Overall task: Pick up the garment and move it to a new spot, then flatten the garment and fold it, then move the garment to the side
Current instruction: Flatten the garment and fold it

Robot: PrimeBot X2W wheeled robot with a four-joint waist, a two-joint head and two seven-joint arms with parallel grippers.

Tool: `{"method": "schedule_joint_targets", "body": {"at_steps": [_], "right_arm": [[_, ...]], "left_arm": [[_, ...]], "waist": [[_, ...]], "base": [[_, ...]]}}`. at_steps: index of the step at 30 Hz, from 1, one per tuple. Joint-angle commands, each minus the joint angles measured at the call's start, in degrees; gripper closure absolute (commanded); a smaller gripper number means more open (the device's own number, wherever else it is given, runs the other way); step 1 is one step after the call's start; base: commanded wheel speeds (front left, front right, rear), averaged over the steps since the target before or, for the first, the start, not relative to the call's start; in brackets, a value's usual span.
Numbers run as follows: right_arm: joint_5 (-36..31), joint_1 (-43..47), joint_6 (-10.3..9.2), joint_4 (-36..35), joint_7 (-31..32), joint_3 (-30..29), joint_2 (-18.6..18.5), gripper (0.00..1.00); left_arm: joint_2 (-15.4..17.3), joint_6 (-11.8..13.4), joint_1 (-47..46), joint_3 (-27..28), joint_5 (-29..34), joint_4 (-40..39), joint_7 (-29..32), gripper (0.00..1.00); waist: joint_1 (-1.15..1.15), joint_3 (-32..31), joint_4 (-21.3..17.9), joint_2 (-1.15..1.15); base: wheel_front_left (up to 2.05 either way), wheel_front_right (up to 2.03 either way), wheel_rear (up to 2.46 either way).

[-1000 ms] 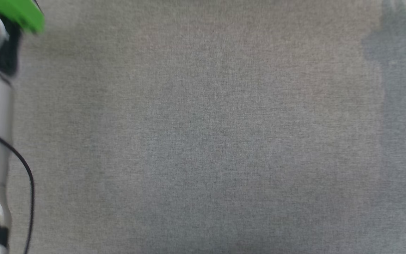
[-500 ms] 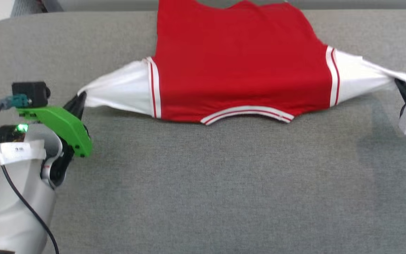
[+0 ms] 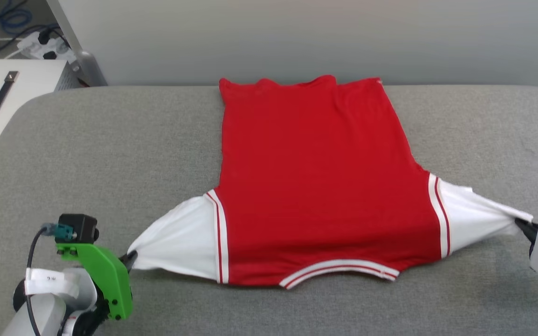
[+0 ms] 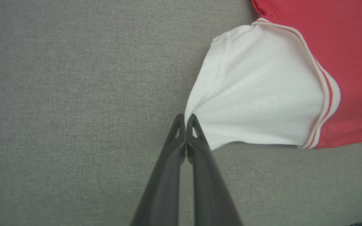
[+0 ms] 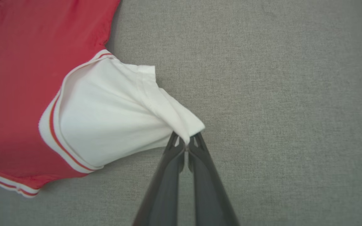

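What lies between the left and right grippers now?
The red thin-fabric jersey with white sleeves spans the whole stretch: left gripper pinches one sleeve tip, right gripper the other. The head view shows it.

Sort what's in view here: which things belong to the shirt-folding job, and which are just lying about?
Part of the job:
- garment, spread on the grey padded surface
- left claw and right claw, each shut on the garment at a sleeve end

Lying about:
- white case with a handle
- power strip and cables on the floor
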Motion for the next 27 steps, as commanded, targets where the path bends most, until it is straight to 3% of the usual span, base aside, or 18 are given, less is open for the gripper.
{"method": "schedule_joint_targets", "body": {"at_steps": [1,10,18,22,27], "right_arm": [[0.7,2.3,-0.12,-0.9,0.9,-1.1,-0.8,1.00],[2.1,15.2,-0.12,-10.1,9.2,-7.9,0.1,1.00],[-0.1,24.4,-0.12,-19.5,15.8,-14.7,3.8,1.00],[-1.9,25.3,-0.12,-22.5,17.7,-16.9,5.8,1.00],[-2.8,24.0,-0.12,-26.3,20.9,-17.9,7.0,1.00]], "left_arm": [[1.2,1.3,2.4,0.5,-0.7,-1.1,0.7,1.00],[3.1,5.4,14.7,0.9,-4.4,-12.1,6.4,1.00],[3.1,8.9,21.9,1.0,-6.1,-20.3,8.2,1.00],[1.2,8.9,22.1,2.1,-8.2,-23.4,6.7,1.00],[1.5,9.2,21.4,1.5,-7.4,-26.0,7.1,1.00]], "waist": [[0.01,-3.4,0.1,0.00],[0.01,-6.6,-0.4,0.00],[0.01,-6.4,-1.3,0.00],[0.01,-4.9,-1.5,0.00],[0.01,-1.5,-1.0,0.00]], "base": [[0.00,0.00,0.00],[0.00,0.00,0.00],[0.00,0.00,0.00],[0.00,0.00,0.00],[0.00,0.00,0.00]]}}
